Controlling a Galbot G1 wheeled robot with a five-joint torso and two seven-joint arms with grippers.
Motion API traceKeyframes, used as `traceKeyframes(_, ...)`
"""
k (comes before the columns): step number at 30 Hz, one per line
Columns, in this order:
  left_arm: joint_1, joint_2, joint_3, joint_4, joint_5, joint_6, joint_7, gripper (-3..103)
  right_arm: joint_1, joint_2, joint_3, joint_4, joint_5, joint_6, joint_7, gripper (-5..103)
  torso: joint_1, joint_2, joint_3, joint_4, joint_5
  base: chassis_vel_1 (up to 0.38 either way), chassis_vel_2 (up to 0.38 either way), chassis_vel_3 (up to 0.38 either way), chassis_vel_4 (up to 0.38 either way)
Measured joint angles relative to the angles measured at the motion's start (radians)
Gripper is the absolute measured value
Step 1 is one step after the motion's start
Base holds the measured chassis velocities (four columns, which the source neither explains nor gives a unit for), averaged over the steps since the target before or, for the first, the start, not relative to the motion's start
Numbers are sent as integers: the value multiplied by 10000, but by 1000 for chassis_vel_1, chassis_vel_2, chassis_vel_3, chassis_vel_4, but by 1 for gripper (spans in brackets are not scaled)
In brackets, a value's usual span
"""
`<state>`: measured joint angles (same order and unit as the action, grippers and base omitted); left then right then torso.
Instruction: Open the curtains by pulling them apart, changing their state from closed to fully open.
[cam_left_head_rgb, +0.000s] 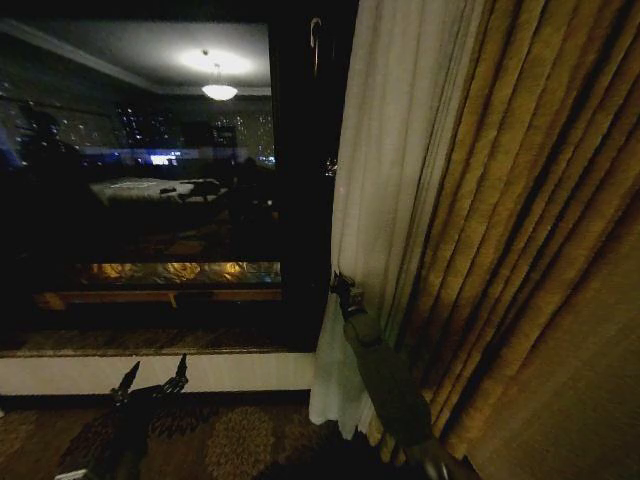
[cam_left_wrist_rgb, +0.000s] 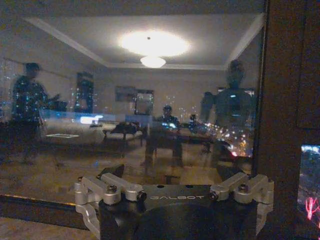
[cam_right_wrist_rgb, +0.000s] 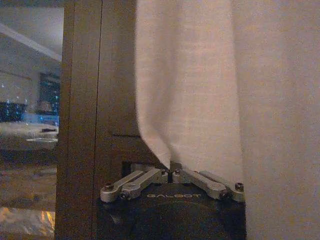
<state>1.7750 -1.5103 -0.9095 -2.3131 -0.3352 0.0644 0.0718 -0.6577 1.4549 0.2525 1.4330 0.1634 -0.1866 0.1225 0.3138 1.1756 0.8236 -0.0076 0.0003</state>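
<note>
The sheer curtain panel (cam_left_head_rgb: 375, 150) hangs vertically at the right of the dark window (cam_left_head_rgb: 140, 180), its long axis running from ceiling to floor, gathered against the golden patterned drape (cam_left_head_rgb: 530, 230). The right gripper (cam_left_head_rgb: 346, 294) is clenched on the panel's leading edge about halfway up; in the right wrist view its fingers (cam_right_wrist_rgb: 150, 177) meet on a pinched fold of fabric (cam_right_wrist_rgb: 190, 90). The left gripper (cam_left_head_rgb: 152, 379) hovers low near the window sill (cam_left_head_rgb: 220, 370), fingers spread and holding nothing.

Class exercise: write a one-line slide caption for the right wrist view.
Right gripper shut on the sheer curtain's edge beside the dark window frame.
</note>
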Motion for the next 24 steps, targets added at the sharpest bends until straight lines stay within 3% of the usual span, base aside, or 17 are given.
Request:
traceKeyframes(5, -1, -10, 10, 0, -8, 0, -1, 100, 8, -302, 494, 57, 240, -67, -103, 0, 0, 1, -1, -1, 1, 0, 0, 0, 0)
traceKeyframes(14, 20, -67, 22, -5, -43, -112, 1, 100, 805, -1270, 1940, -841, 614, -365, 417, 0, 0, 1, 0, -2, 2, 0, 0, 0, 0)
traceKeyframes(24, 109, -44, -108, -2, -248, -256, 7, 100, 1568, -1540, 2963, -2003, 423, -494, 1177, 0, 0, 1, 0, 1, 0, 0, 0, 0, 0)
